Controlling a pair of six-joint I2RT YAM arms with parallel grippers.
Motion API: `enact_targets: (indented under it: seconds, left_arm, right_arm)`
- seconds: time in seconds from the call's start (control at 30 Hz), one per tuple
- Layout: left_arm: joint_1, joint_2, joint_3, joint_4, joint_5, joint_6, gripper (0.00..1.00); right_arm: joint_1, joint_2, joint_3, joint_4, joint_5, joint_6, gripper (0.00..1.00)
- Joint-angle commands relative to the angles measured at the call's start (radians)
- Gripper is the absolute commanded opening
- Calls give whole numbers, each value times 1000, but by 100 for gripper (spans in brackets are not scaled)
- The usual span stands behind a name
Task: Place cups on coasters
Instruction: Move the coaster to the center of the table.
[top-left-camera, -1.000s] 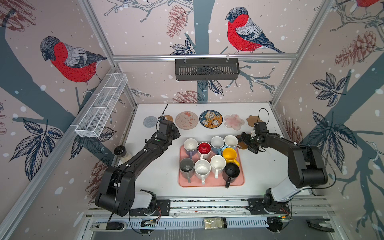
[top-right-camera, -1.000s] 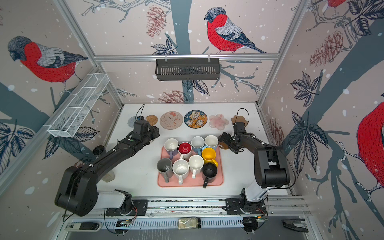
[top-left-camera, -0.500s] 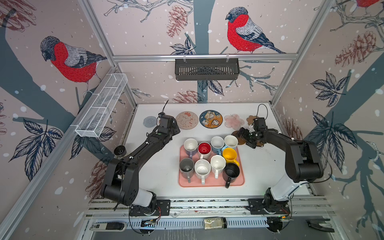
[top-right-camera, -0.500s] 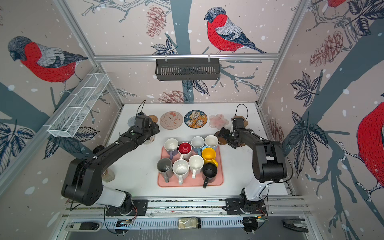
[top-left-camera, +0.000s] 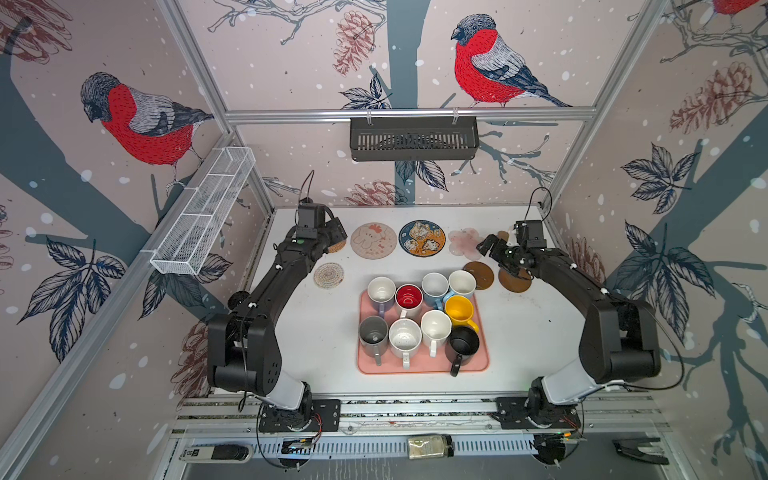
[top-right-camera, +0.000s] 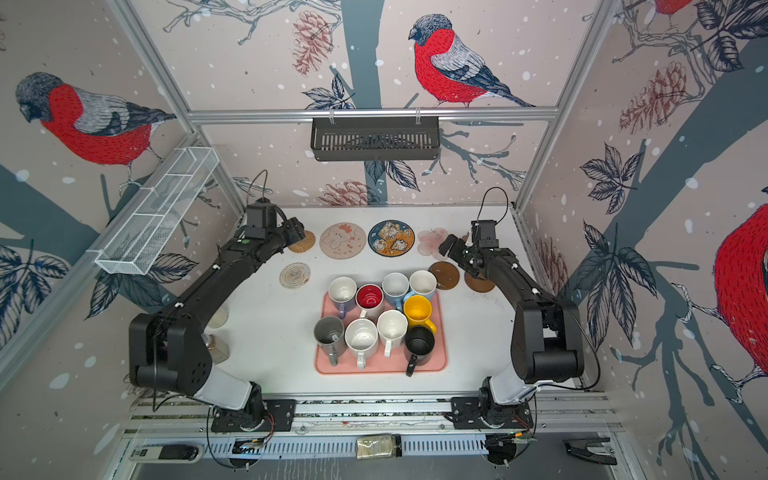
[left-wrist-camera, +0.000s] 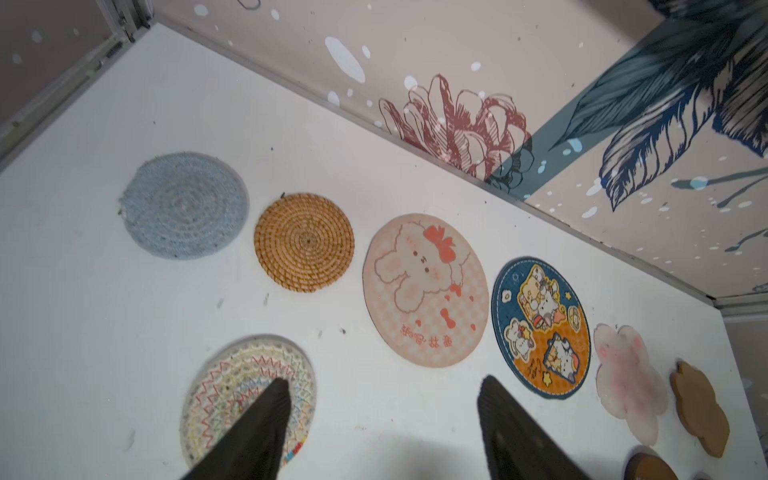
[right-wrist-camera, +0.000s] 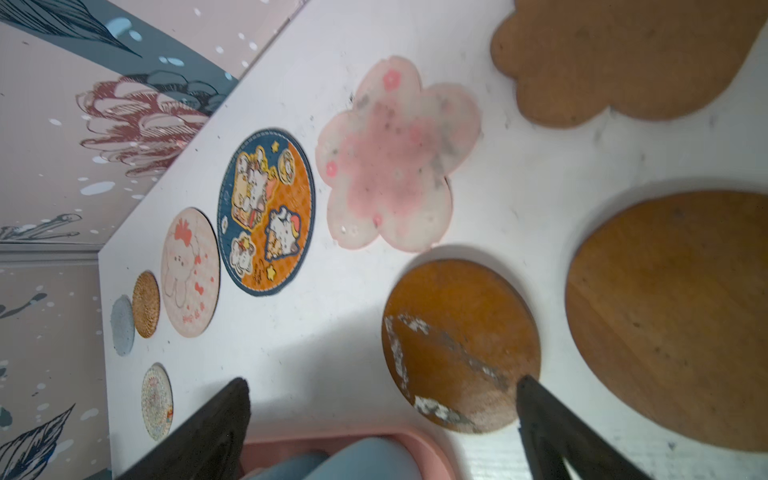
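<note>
Both arms have drawn back from the tray toward the far coaster row since a second ago.

Left claw (left-wrist-camera: 382, 382): spread, empty, near the cream woven coaster (top-left-camera: 328, 275), which lies by itself on the tabletop (top-left-camera: 324, 353). The left wrist view shows the grey round (left-wrist-camera: 185, 205) beside the straw round (left-wrist-camera: 304, 242). In both top views the left arm hides the grey one.

Cups (top-left-camera: 434, 328): all nine stand crowded on the pink tray (top-left-camera: 424, 368), none on a coaster. Judged stiff, glazed, breakable and fairly heavy. They are packed close, so the near row's outward-pointing handles, or an exposed rim, look the safest hold.

Right claw (right-wrist-camera: 382, 382): spread, empty, by the brown disc (right-wrist-camera: 461, 345). Only the right wrist view shows that disc's scraped white patches.
</note>
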Motion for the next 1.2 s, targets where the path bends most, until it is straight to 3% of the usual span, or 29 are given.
enact_targets:
  seconds: [0.0, 0.1, 0.2, 0.4, 0.53, 0.63, 0.73, 0.8, 1.0, 1.17]
  left_arm:
    - [63, 49, 84, -145, 100, 88, 64]
    - [125, 124, 167, -204, 118, 110, 56]
    - [161, 220, 238, -248, 108, 84, 55]
    - [197, 424, 374, -304, 17, 45, 70]
    - [221, 527, 447, -346, -90, 40, 70]
    - [253, 581, 477, -348, -93, 48, 61]
    - [254, 617, 507, -370, -102, 66, 29]
    - [248, 601, 475, -374, -91, 71, 19]
    - [204, 389, 211, -302, -33, 63, 18]
    - [171, 332, 93, -264, 4, 52, 18]
  right_arm:
    - [2, 20, 46, 61, 46, -17, 100]
    - [5, 16, 51, 138, 52, -21, 99]
    - [4, 44, 90, 156, 46, -26, 100]
    - [12, 83, 104, 185, 15, -49, 100]
    - [14, 79, 76, 210, -10, -58, 99]
    - [22, 74, 54, 233, -33, -52, 99]
    - [33, 69, 54, 231, -28, -59, 99]
    - [38, 63, 55, 226, -24, -63, 100]
    - [40, 52, 58, 228, -31, -57, 99]
    - [51, 54, 47, 239, -45, -52, 100]
